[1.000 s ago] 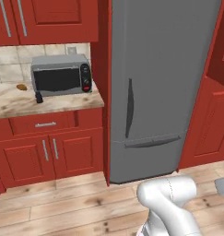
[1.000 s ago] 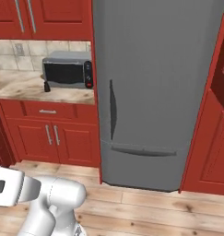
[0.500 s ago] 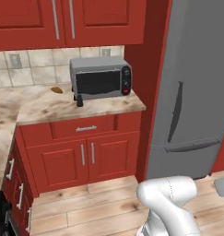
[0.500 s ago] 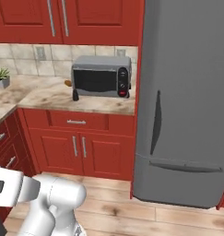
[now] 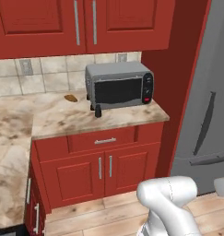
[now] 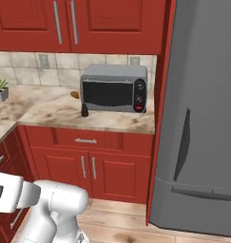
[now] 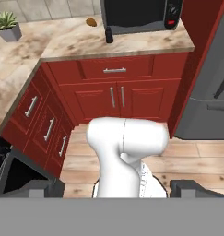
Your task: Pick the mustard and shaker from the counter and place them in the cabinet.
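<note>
So here's what you're looking at: the shaker (image 5: 98, 111) is sitting upright on the counter (image 5: 62, 122), just in front of the lower left corner of the toaster oven (image 5: 119, 85). In the right base view it's the little black thing (image 6: 84, 110) left of centre, same spot against the oven's front corner. From the hand view it's way up at the top of the frame (image 7: 109, 35), slightly left of centre, with the red cupboard doors and a stretch of wood floor between it and the bottom of the picture where the fingertips (image 7: 39, 189) poke up.

That's the relation that matters. The shaker lies straight ahead and well apart from the gripper (image 7: 114, 190), a touch left of its centre line, and its long axis is vertical, so you'd want to come at it level from the front or from above, I reckon. The oven right behind it leaves little room.

The two tips sit far apart at the bottom corners of the hand view, so the jaws look spread wide with nothing between them.

There's a brown lump (image 5: 70, 97) further back left on the counter; not your target. I can't spot the mustard anywhere here.
</note>
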Available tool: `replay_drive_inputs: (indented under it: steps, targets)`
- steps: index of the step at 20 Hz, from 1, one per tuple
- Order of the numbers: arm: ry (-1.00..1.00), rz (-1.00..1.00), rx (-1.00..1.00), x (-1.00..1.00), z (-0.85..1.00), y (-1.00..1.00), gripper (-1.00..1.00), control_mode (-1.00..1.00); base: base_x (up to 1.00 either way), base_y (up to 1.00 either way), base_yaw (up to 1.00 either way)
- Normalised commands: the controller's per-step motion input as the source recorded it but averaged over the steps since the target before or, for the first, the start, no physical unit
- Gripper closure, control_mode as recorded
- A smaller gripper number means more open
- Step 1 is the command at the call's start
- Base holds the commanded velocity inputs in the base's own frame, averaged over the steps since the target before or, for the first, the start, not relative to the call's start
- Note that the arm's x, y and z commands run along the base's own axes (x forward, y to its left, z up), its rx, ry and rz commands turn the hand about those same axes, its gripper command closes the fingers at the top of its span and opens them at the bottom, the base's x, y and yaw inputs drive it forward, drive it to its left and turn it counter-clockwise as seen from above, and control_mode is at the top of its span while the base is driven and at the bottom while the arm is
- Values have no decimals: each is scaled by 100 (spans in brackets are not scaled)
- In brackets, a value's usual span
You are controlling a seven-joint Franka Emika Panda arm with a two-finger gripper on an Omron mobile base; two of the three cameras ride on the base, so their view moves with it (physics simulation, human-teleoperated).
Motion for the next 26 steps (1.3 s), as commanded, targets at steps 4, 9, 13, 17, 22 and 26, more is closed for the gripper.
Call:
replay_drive_inputs:
  steps: [4,9,13,17,22,26]
  targets:
    - [0,0,0,0,0,0,-100,100,52,19,-1]
    - [0,0,0,0,0,0,-100,100,51,20,0]
    - [0,0,0,0,0,0,-100,100,36,37,0]
    - [0,0,0,0,0,0,-100,100,30,44,0]
    - [0,0,0,0,0,0,-100,100,15,49,7]
    - [0,0,0,0,0,0,-100,100,22,32,10]
